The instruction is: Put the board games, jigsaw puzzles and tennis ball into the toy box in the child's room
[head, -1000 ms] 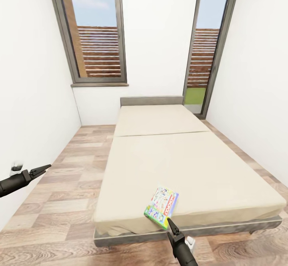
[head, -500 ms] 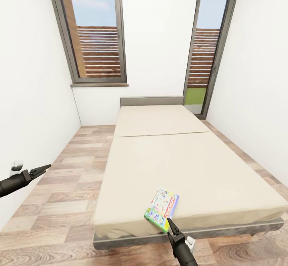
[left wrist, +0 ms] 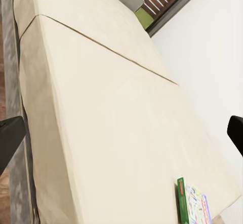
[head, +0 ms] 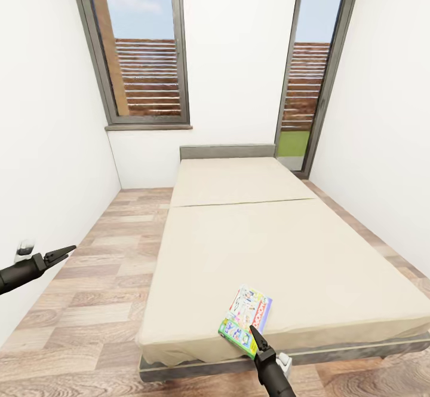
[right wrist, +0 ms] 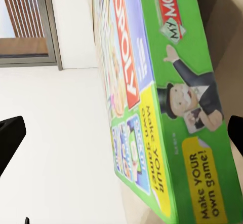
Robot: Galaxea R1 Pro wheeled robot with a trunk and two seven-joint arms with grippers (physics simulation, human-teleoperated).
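Right claw: the right gripper (head: 258,336) pointed up from the near edge of the head view, its tip just short of the board game; in the right wrist view its two finger ends sat at opposite edges of the picture, spread wide, nothing held.
Left claw: the left gripper (head: 58,253) hung over the floor at the near left, close to the left wall; in the left wrist view its finger ends also stood far apart, empty.
Board game: the board game (head: 245,312) lay flat on the near end of the bed, left of the middle, close to the mattress edge; a green box with a red "MONOPOLY" band and "Make YOUR own game!" on its side (right wrist: 167,107).
Bed: the bed (head: 263,247) ran from near to far, beige mattress on a dark grey frame.
Floor: the wood-plank floor (head: 101,265) lay left of the bed.
Far wall: a window (head: 140,50) at far left, a tall glazed door (head: 310,74) at far right.
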